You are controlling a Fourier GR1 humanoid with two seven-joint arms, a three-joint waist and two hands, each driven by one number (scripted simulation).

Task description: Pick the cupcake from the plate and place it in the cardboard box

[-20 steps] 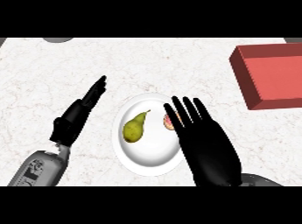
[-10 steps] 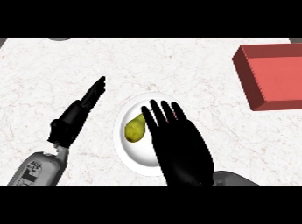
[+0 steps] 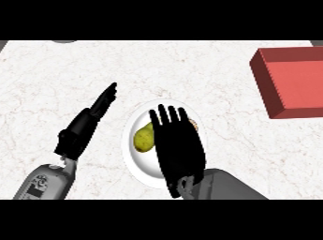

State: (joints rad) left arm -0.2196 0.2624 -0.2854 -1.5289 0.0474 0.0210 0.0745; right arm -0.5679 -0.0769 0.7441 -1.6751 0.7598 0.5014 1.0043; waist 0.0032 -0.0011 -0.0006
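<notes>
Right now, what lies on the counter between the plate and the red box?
Nothing: in the head view, only bare marble counter separates the white plate from the red box. The right hand hovers over the plate.

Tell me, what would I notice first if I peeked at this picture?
First you would see the right robot hand, big and black with straight fingers, spread over the white plate in the middle of the counter. It covers most of the cupcake, and a green pear lies just to its left on the plate. A red box sits far off at the upper right, and the left robot hand rests open left of the plate.
</notes>
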